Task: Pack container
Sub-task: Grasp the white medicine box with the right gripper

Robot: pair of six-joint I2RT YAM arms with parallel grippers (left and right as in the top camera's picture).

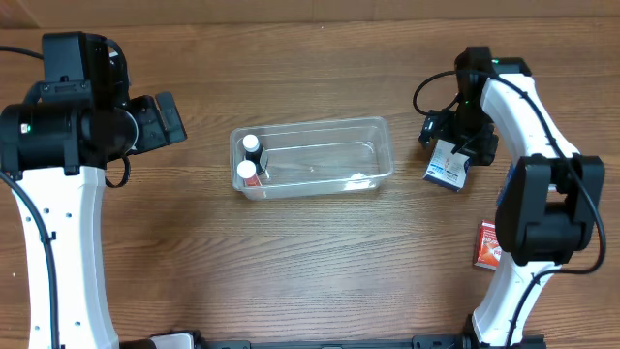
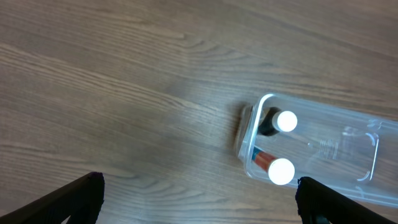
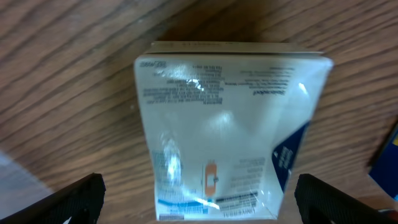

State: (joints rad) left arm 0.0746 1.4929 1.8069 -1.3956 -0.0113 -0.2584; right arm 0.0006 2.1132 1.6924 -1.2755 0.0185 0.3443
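Observation:
The clear plastic container point(image 1: 373, 147) lies mid-table with two white-capped bottles point(image 1: 250, 159) standing at its left end. It also shows in the left wrist view point(image 2: 364, 162), with the two bottle caps point(image 2: 283, 145) at its near end. My left gripper point(image 2: 199, 202) is open and empty, above bare table left of the container. My right gripper point(image 3: 198, 199) is open, its fingers wide on either side of a white and blue box point(image 3: 224, 130) lying on the table. In the overhead view that box point(image 1: 447, 165) sits right of the container, under the right gripper.
A red and white box point(image 1: 486, 244) lies at the right, near the right arm's base. A blue edge point(image 3: 388, 155) shows at the right border of the right wrist view.

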